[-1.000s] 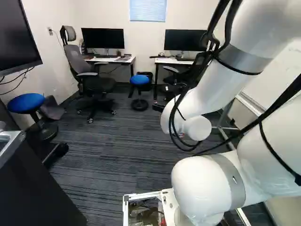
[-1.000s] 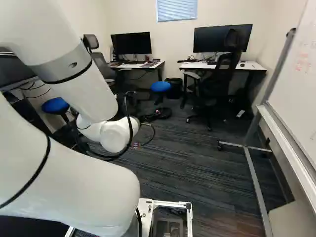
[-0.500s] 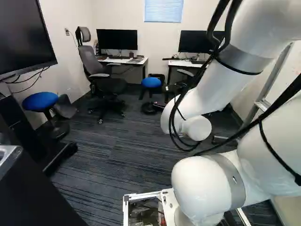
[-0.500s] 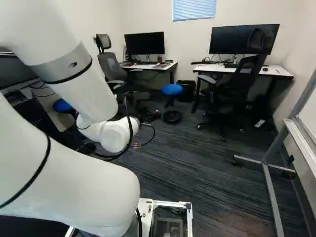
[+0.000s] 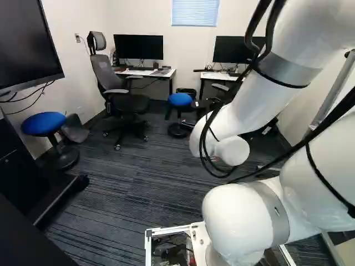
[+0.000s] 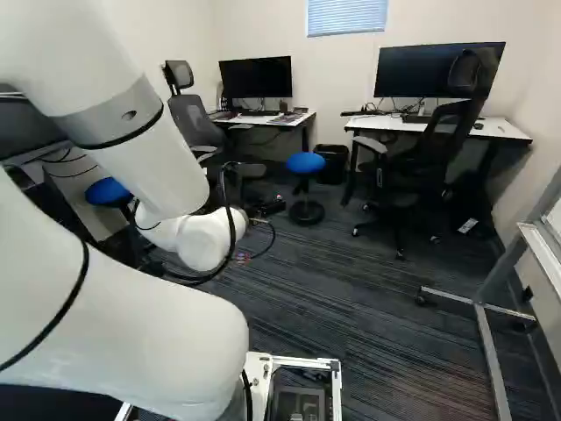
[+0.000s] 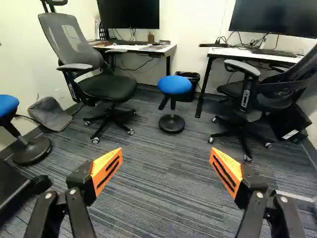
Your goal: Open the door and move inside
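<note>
Blue-topped middle stool (image 5: 179,100) is the reference.

Left base view: grey-backed chair (image 5: 104,72) stands left of the middle stool; farther left and nearer, a second blue stool (image 5: 43,123), with a big screen (image 5: 28,39) above it. Left desk (image 5: 145,72) behind-left.

Right base view: bin (image 6: 332,164) just behind-right of the middle stool. Right desk (image 6: 500,132) and black chair (image 6: 451,127) to its right; wheeled metal frame (image 6: 491,355) nearer and farther right. Black gripper (image 6: 266,207) only partly visible, nearer than the stool and left of it.

Wrist view: gripper (image 7: 166,153) has its fingers spread wide, orange pads (image 7: 106,168) apart, on the near side of the middle stool. Stool and both chairs stand ahead on striped carpet (image 7: 158,198).

Door: can't tell its position relative to the middle stool, or its look.

Count: 2 blue stools, 2 chairs, 2 desks, 2 desk monitors (image 7: 129,14), 1 big screen, 1 bin, 1 frame.
</note>
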### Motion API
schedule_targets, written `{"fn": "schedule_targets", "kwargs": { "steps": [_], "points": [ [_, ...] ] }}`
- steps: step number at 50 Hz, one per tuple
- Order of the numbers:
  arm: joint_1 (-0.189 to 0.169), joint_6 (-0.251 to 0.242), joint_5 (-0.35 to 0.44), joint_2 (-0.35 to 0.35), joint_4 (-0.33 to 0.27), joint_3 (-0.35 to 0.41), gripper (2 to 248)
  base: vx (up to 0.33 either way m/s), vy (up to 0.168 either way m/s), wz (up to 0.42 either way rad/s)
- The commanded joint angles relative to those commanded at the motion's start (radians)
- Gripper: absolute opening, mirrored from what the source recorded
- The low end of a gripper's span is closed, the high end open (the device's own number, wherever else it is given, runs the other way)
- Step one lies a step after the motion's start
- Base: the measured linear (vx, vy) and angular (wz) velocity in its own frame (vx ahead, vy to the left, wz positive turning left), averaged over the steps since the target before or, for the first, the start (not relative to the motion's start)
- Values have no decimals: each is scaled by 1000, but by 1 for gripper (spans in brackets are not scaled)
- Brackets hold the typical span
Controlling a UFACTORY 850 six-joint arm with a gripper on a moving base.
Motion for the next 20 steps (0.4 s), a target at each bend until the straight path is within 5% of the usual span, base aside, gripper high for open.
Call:
{"fn": "schedule_targets", "kwargs": {
  "steps": [20],
  "points": [
    [0,0,0,0,0,0,247,-8,0,0]
  ]
}}
